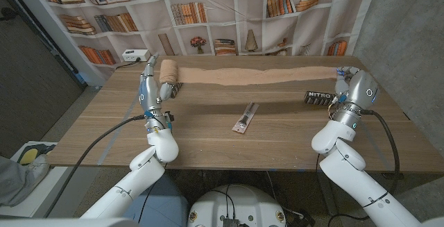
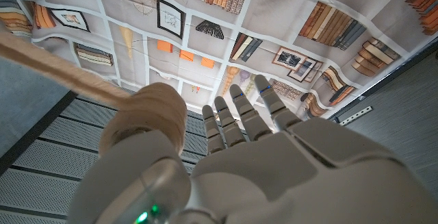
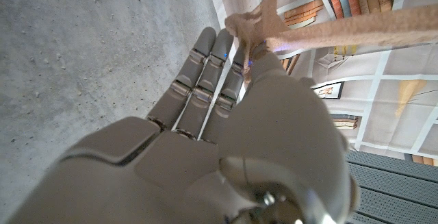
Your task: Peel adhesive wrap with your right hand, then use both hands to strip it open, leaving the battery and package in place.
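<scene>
A tan adhesive wrap strip (image 1: 257, 76) is stretched taut across the far side of the table, from its roll (image 1: 168, 71) to my right hand (image 1: 345, 85). My left hand (image 1: 149, 81) holds the roll (image 2: 154, 107) against its thumb, with its fingers (image 2: 236, 111) held straight. My right hand (image 3: 226, 94) pinches the frayed free end of the wrap (image 3: 256, 25) at its fingertips. A black battery (image 1: 319, 97) lettered NITRO lies just left of my right hand. A slim package (image 1: 245, 118) lies at the table's middle, apart from both hands.
A white power strip (image 1: 135, 55) sits at the table's (image 1: 208, 137) back left corner. A bookshelf-print curtain (image 1: 229, 12) hangs behind the table. A grey wall (image 1: 409, 19) stands to the right.
</scene>
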